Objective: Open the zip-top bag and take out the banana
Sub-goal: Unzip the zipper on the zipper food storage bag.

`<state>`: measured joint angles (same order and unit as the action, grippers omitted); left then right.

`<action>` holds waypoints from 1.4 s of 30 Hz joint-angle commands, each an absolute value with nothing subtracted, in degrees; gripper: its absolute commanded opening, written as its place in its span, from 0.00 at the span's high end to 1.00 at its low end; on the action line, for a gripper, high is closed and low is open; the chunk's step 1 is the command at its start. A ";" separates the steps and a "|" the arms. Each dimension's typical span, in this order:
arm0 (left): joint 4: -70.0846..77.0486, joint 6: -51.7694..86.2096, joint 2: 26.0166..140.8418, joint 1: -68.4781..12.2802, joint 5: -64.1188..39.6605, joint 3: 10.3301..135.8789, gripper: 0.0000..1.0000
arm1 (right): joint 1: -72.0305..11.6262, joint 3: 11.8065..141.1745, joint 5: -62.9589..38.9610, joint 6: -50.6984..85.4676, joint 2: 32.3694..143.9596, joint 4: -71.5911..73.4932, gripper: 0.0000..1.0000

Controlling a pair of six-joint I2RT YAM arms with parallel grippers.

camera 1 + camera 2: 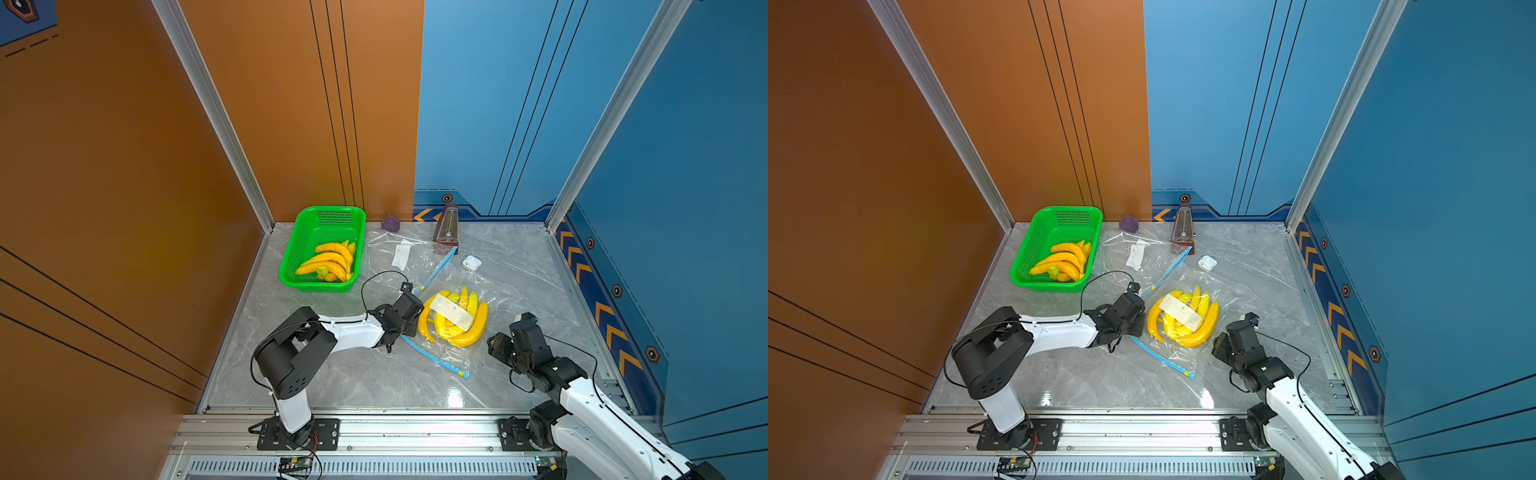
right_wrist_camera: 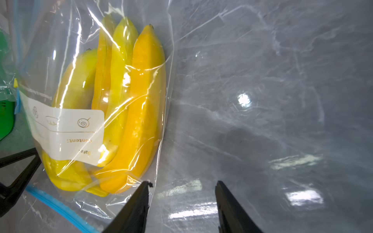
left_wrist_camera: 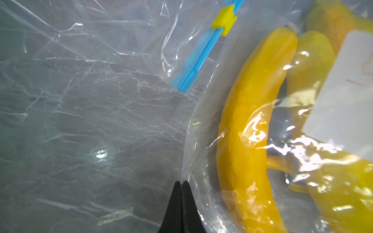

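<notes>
Zip-top bag [image 1: 455,355]: left gripper [image 3: 181,184] tips pinched together on its film edge. Bananas [image 3: 248,125] lie just beyond, lengthwise along that edge. Right gripper [image 2: 183,182] spread, empty, at the opposite corner. Bag flat on table [image 1: 374,374] between both arms.

Two bags [image 1: 451,361], two banana bunches [image 1: 478,324], one basket [image 1: 291,249]

**Colours and patterns, as seen**

Zip-top bag [image 1: 457,353]: clear film, blue zip strip [image 1: 436,359], yellow slider [image 3: 224,19], white label [image 1: 451,314] with brown print. Bananas [image 1: 478,324]: yellow to deep orange. Basket [image 1: 299,241]: bright green, perforated mesh. Table [image 1: 353,374]: grey marble, white veining. Cube [image 1: 390,223]: purple. Orange wall [image 1: 124,166] and blue wall [image 1: 706,208]: thin black lines
</notes>
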<state>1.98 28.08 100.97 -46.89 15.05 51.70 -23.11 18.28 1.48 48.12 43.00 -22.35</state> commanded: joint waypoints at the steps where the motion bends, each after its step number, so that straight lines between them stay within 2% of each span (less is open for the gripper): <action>1: 1.23 28.65 99.49 -46.50 17.14 50.62 1.00 | -27.06 16.02 -0.05 52.89 42.44 -24.26 0.46; 6: 1.88 29.16 99.76 -46.44 16.76 50.23 1.00 | -33.35 11.27 -2.53 59.76 41.45 -16.94 0.52; 12: 2.19 29.36 100.26 -46.78 16.24 50.29 1.00 | -41.69 8.46 0.89 65.25 39.38 -12.95 0.56; 21: 2.29 29.88 101.51 -48.77 16.56 50.94 1.00 | -46.97 6.85 2.85 69.34 47.90 -3.85 0.60; 26: 2.55 30.35 101.69 -49.35 16.84 50.43 1.00 | -47.56 7.09 4.68 70.00 49.89 -3.88 0.71; 30: 2.46 30.40 101.52 -49.96 17.04 49.94 1.00 | -47.58 7.37 6.91 69.70 44.41 -7.71 0.79; 36: 2.42 29.82 100.22 -50.53 17.34 49.06 1.00 | -46.56 7.74 7.24 68.71 37.30 -12.19 0.99; 39: 2.46 28.64 98.88 -51.36 16.66 48.85 0.90 | -45.46 8.09 5.82 68.09 37.87 -12.22 1.00; 42: 2.30 26.31 95.22 -51.71 16.37 47.39 0.61 | -44.59 9.99 5.20 66.16 38.60 -14.66 1.00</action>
<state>3.07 28.14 99.07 -51.05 16.43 48.80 -45.28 8.29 5.13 68.47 38.17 -10.31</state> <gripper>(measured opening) 0.338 0.043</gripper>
